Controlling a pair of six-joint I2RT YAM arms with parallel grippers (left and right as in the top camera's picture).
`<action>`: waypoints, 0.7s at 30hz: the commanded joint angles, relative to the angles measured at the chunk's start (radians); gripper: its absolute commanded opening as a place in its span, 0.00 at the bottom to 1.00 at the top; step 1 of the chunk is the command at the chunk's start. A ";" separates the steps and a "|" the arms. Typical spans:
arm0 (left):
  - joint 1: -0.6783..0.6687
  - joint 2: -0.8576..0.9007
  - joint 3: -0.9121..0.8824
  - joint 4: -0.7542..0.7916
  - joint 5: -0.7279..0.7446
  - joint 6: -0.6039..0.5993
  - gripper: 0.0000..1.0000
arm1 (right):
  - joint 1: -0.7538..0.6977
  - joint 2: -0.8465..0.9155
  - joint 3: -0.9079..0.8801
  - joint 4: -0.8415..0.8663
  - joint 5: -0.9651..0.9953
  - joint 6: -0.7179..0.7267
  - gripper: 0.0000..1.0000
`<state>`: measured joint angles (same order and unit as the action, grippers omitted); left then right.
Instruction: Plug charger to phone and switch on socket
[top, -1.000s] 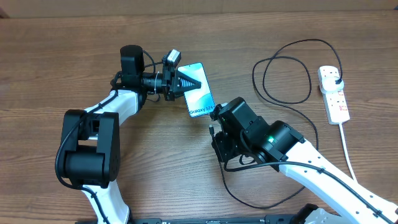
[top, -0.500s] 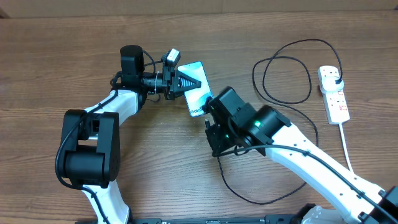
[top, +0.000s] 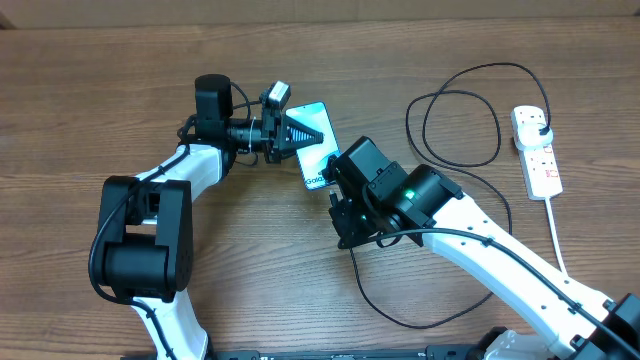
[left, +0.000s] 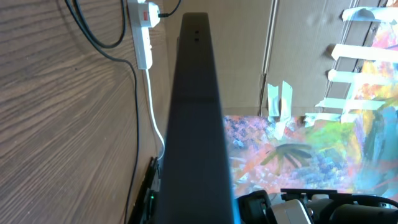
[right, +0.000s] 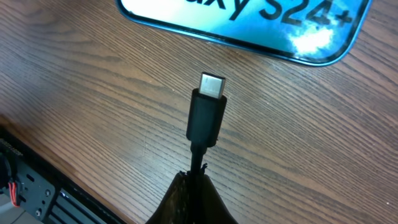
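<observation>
Black charger (right: 207, 115) cord: judged light and limp, rigid only at connector; best pinched on that moulded body. Clamped behind tip by right gripper (right: 196, 190), midway between left and right edges of table (top: 80, 60), just short of phone (right: 249, 18). Left gripper (top: 300, 130) shut on phone.

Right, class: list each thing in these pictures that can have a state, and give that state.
phone, screen lit, nothing plugged in.
charger, plug head in the socket, connector tip aimed at the phone, not inserted.
socket, holds the plug head; on or off cannot be told.
left gripper, shut on the phone.
right gripper, shut on the charger.
</observation>
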<state>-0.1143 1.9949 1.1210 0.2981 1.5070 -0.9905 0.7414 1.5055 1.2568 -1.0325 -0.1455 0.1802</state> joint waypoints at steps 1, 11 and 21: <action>-0.004 -0.004 0.020 -0.014 0.032 0.025 0.04 | 0.006 0.026 0.029 0.006 -0.002 -0.025 0.04; -0.005 -0.004 0.020 -0.014 0.035 0.142 0.04 | 0.005 0.046 0.033 0.022 -0.001 -0.025 0.04; -0.005 -0.004 0.019 -0.014 0.039 0.176 0.04 | 0.005 0.046 0.034 0.035 -0.001 -0.026 0.04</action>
<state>-0.1162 1.9949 1.1213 0.2798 1.5070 -0.8558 0.7414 1.5497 1.2568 -1.0100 -0.1455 0.1741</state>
